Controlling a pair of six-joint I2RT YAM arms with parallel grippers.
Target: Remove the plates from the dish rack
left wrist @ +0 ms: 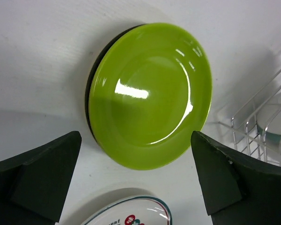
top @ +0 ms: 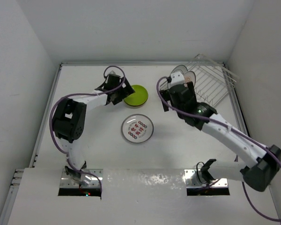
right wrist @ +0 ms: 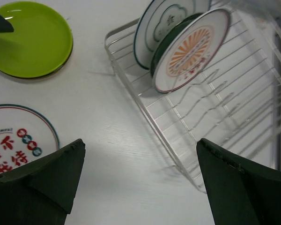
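1. We see a white table [top: 98, 154] carrying everything.
2. The wire dish rack [top: 210, 84] sits towards 2 o'clock. Upright at its 9 o'clock end, an orange-sunburst plate [right wrist: 192, 49] fronts a dark-rimmed white plate [right wrist: 161, 23].
3. The red-character plate [top: 137, 128] lies flat at centre; we cannot read its small lettering.
4. At its 12 o'clock, a lime green plate [left wrist: 150, 93] lies on a dark plate [left wrist: 88, 98].
5. The left gripper [left wrist: 136, 136] hangs spread over the lime one. The right gripper [right wrist: 140, 143] is spread, empty.

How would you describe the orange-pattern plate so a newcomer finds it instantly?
Start at the wire dish rack in the table's far right corner. Plates stand on edge at its left end. The orange-pattern plate faces the rack's empty rows, with an orange sunburst centre; the white plate behind has a green ring.
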